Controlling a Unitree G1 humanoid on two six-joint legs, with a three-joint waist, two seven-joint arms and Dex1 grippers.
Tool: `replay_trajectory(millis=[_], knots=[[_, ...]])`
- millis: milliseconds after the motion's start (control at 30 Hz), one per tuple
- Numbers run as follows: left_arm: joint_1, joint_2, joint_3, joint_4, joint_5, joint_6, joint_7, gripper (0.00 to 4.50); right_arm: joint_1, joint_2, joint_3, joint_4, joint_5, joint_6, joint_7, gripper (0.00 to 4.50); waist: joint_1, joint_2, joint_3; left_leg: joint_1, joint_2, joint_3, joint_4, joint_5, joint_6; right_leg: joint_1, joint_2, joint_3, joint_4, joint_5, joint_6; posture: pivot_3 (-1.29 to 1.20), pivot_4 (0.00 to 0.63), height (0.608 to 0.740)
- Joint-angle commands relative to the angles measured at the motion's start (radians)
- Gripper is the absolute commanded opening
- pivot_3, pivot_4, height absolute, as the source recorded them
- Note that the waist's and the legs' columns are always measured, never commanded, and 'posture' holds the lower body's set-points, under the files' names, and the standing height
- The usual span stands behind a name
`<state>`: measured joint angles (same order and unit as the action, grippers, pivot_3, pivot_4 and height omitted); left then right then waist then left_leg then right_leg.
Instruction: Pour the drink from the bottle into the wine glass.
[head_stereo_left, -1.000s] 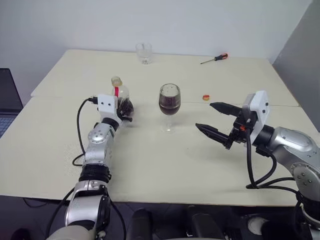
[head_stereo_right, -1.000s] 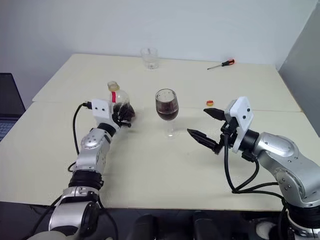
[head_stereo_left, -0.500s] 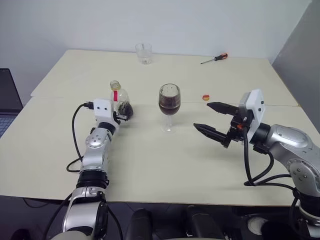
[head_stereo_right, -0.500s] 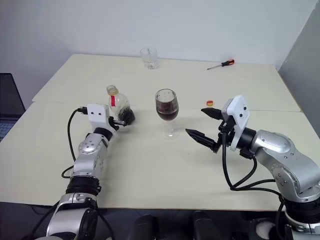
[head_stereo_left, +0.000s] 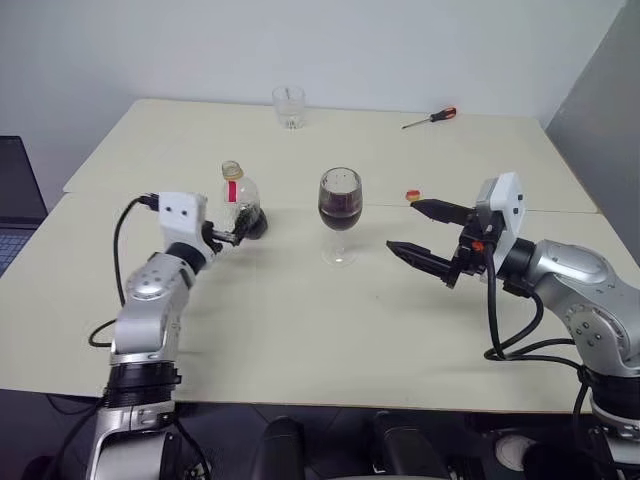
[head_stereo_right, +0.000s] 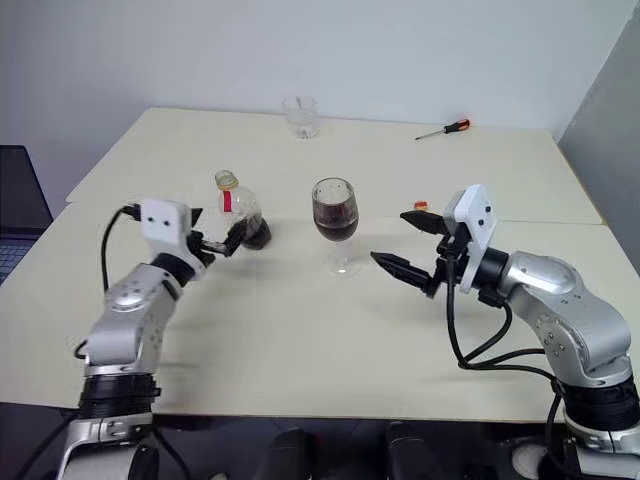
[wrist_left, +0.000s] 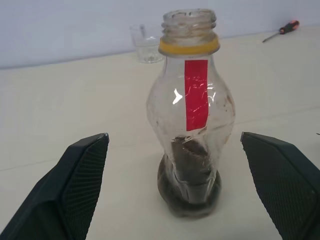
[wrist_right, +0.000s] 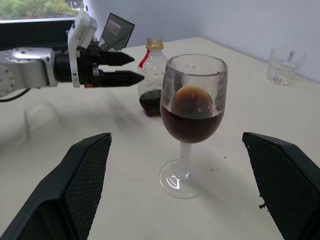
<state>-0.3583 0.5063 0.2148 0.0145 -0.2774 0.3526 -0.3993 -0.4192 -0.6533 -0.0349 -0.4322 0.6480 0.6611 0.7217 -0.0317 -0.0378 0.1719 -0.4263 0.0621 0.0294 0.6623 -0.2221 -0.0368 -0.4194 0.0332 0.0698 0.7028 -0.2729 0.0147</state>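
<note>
Pouring looks done: the wine glass (head_stereo_left: 339, 213) stands mid-tabletop, its bowl about half full of the dark drink (wrist_right: 191, 125), while the bottle (wrist_left: 190, 120) stands upright to its left, uncapped, with about a third of the drink left at the bottom. The left gripper (head_stereo_left: 233, 233) is spread wide just beside the bottle, touching nothing. The right gripper (head_stereo_left: 422, 234) is likewise spread and empty, near the glass. On the pale tabletop (head_stereo_left: 300, 330) also lie a tumbler (head_stereo_left: 288, 106), a screwdriver (head_stereo_left: 429, 118) and a small cap (head_stereo_left: 412, 195); a white wall stands behind.

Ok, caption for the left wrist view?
Open left gripper facing the uncapped bottle, upright with about a third of the drink left.
</note>
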Motion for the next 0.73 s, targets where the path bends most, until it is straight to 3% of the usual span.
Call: replay_trajectory(millis=[33,133,300,567,733], knots=[[0.06,0.083,0.048,-0.05,-0.061,0.046,-0.119,4.49,-0.039,-0.023,0.009,0.049,-0.032,-0.052,0.071,4.5,-0.004,0.0,0.0,0.001,0.0,0.0,-0.001,0.0,0.0,0.0,0.0,0.0,0.0,0.0,0.0,0.0,0.15,0.74],[0.076,0.207,0.048,-0.085,-0.077,0.086,-0.236,4.49,-0.082,-0.04,0.01,0.123,-0.057,-0.08,0.121,4.5,-0.006,0.0,0.0,0.001,0.001,0.0,-0.001,0.0,0.0,-0.001,0.001,0.0,0.0,-0.001,0.0,0.0,0.15,0.74],[-0.02,0.358,0.083,-0.077,-0.202,0.175,-0.433,4.49,-0.137,-0.073,0.03,0.223,-0.1,-0.122,0.219,4.5,0.005,0.0,0.001,0.001,0.0,0.0,-0.001,0.0,0.0,0.0,0.0,-0.001,-0.001,-0.004,0.0,0.0,0.15,0.74],[0.03,0.479,0.052,-0.083,-0.276,0.234,-0.678,4.49,-0.153,-0.127,0.026,0.257,-0.104,-0.122,0.343,4.5,-0.003,0.001,0.001,0.001,0.002,0.002,-0.002,0.0,0.0,-0.001,0.0,0.0,-0.003,-0.004,-0.001,0.0,0.15,0.74],[0.021,0.494,0.048,-0.081,-0.297,0.256,-0.74,4.49,-0.144,-0.146,0.006,0.273,-0.118,-0.134,0.356,4.5,-0.001,0.001,0.001,0.001,0.002,0.0,-0.002,0.0,0.0,-0.001,0.001,-0.001,-0.002,-0.005,-0.001,0.0,0.15,0.74]])
